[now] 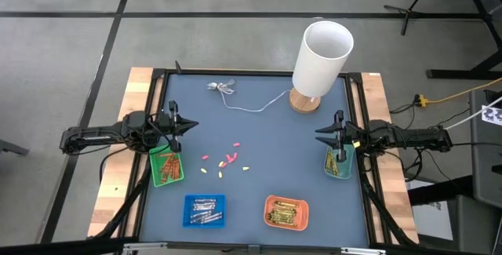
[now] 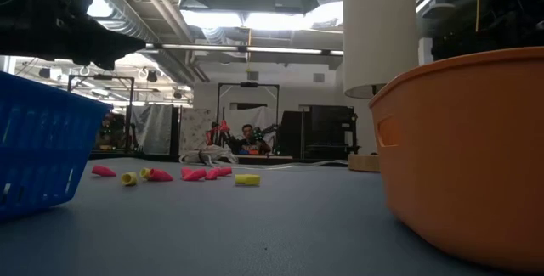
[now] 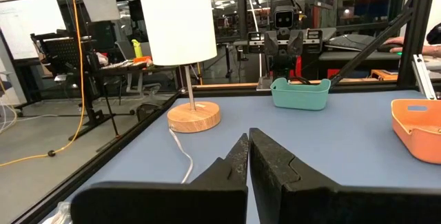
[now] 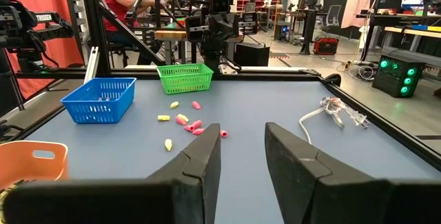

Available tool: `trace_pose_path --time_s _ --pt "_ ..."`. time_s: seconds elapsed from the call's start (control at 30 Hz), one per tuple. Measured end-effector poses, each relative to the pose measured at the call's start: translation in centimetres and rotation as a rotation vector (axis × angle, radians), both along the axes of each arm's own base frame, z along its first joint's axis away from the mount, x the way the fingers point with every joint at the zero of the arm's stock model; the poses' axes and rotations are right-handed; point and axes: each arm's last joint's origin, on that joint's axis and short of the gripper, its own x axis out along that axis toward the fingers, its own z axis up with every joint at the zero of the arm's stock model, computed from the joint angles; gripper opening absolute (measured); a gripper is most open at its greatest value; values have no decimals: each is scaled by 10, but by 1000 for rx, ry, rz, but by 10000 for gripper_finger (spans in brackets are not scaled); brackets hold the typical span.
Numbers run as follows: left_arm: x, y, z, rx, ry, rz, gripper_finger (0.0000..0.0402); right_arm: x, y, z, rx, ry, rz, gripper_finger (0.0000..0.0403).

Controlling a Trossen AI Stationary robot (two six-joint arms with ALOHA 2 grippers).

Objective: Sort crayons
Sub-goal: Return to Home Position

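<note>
Holding crayons (image 1: 205, 211), blue bin (image 1: 187, 212), orange bin (image 1: 267, 210)

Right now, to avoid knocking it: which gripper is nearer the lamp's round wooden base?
Right. The right gripper is close by the wooden base; the left gripper is across the table.

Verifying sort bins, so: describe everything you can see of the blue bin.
The blue bin is a small rectangular plastic basket with slotted lattice walls, standing upright on the blue-grey table mat, beside the orange bin on the left arm's side. Grey crayons lie inside. Nothing else touches it.
</note>
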Motion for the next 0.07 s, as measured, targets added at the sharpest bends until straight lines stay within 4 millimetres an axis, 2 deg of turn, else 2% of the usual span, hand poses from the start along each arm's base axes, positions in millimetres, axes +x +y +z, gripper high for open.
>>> trace_pose_path --time_s 0.07 --pt "0 0 0 0 0 0 0 0 0 0 0 0 0 111"
